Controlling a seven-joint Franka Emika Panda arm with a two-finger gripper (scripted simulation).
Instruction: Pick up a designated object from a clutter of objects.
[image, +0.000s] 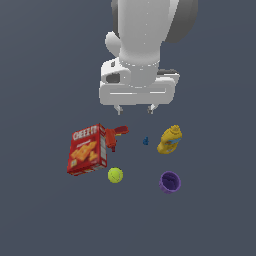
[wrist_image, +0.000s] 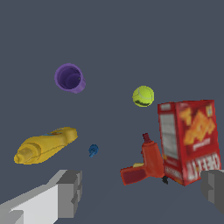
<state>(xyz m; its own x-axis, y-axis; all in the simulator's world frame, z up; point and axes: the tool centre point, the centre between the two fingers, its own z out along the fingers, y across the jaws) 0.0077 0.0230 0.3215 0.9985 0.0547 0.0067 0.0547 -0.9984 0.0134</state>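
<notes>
While the pincer (image: 135, 109) hangs spread above, the tiny blue item (image: 146, 141) lies beside the mustard bottle (image: 169, 140)

Six loose things are counted in all. One Cheez-It cracker box (image: 87, 149) is seen, one red tool-shaped item (image: 114, 136), one yellow mustard bottle (image: 169, 139), one yellow-green tennis ball (image: 115, 175), one purple cup (image: 170, 182), and one tiny blue blocky item (image: 146, 141).
</notes>
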